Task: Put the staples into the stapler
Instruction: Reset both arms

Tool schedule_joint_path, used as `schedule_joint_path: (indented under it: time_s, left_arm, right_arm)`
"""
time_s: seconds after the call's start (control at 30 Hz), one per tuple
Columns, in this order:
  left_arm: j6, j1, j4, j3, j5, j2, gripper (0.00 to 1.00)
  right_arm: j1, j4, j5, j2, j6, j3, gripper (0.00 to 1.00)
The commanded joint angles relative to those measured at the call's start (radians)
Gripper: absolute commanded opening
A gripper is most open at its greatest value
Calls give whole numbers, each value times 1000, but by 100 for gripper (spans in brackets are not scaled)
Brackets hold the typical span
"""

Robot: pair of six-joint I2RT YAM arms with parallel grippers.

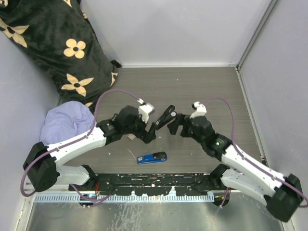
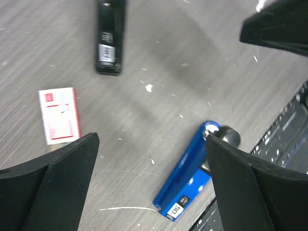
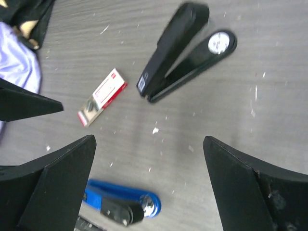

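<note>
Hovering above a grey wood-grain table (image 1: 202,91), two robot arms flank two staplers and one box of staples (image 2: 58,115). The left gripper (image 2: 151,144) hangs with its jaws spread wide and nothing between them; the right gripper (image 3: 149,142) is likewise spread and grasps nothing.

The box, white with a red-pink label, lies flat on the table beside the left arm's wrist. It sits apart from both staplers and is touched by neither gripper. Its print is too small to read.

The black stapler (image 3: 175,45) rests near the table's middle, its top arm hinged away from the base in a narrow V. A white sticker near its front end is too blurred to make out. The blue stapler (image 2: 185,175) lies closed nearer the arm bases, and the dark characters on its small white sticker cannot be read with certainty.

At the table's left edge sit one lavender cloth (image 1: 65,122) and one black fabric bundle (image 1: 48,43) printed with cream flowers.
</note>
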Motion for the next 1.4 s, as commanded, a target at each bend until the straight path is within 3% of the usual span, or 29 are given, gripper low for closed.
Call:
schedule_joint_path:
  time_s: [0.0,0.13,0.3,0.43,0.57,0.67,0.73,0.87,0.97,1.2,1.37]
  left_arm:
    - [-112,169,72,58,57,-3,95]
    - [-111,368,89,68,57,54,96]
    - [-199,699,163,30,146,83,96]
    - [-324,981,286,-86,185,35,96]
    - [-337,1155,384,-252,57,-124,97]
    - [-255,1158,466,-386,-146,-243,97]
    - [-225,1154,530,-450,-186,-240,97]
    - [-169,1109,812,-572,-112,-167,98]
    - [-143,1092,850,-582,-86,-177,98]
    - [-129,1079,921,-578,-52,-103,98]
    - [-147,1065,939,-574,-115,-76,98]
  right_arm:
    - [-51,41,77,248,-187,184,100]
    - [-190,130,-57,425,-228,255,100]
    - [-445,209,-156,458,-291,269,100]
    - [-607,242,-66,405,-382,240,100]
    - [-640,415,117,303,-486,100,100]
    - [-642,549,172,253,-539,-20,100]
    - [-642,636,193,243,-575,-94,100]
    - [-645,905,206,272,-618,-251,100]
    - [-646,1077,177,339,-618,-334,100]
    - [-646,1137,142,481,-622,-312,100]
    - [-649,1140,153,519,-622,-287,100]
